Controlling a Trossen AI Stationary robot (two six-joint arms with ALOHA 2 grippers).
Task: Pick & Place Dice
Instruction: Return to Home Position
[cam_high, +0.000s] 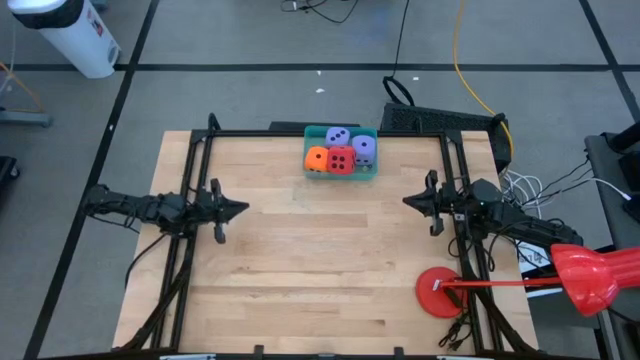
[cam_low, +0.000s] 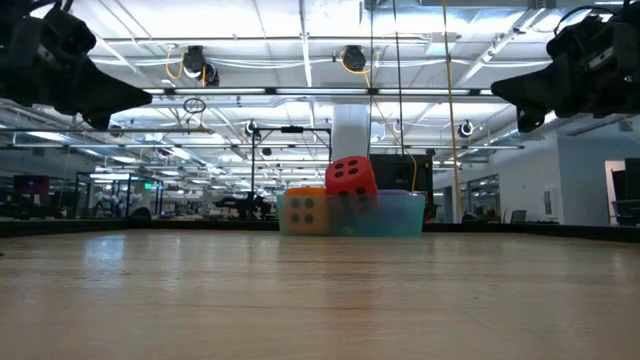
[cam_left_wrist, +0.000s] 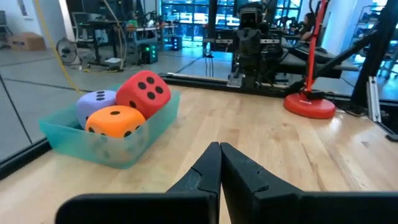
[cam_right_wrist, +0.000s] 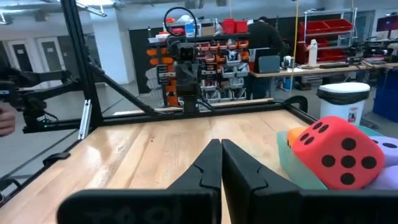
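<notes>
No legible text, labels or numbers anywhere.

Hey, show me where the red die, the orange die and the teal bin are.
red die (cam_left_wrist: 144, 92), left wrist view, front pip face
orange die (cam_left_wrist: 107, 117), left wrist view, top face
teal bin (cam_left_wrist: 79, 144), left wrist view, near wall

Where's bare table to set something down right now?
The wide middle of the table, between the left hand and right hand, is bare. Crowded: the far edge at the bin of dice, and the red disc near-right.
</notes>
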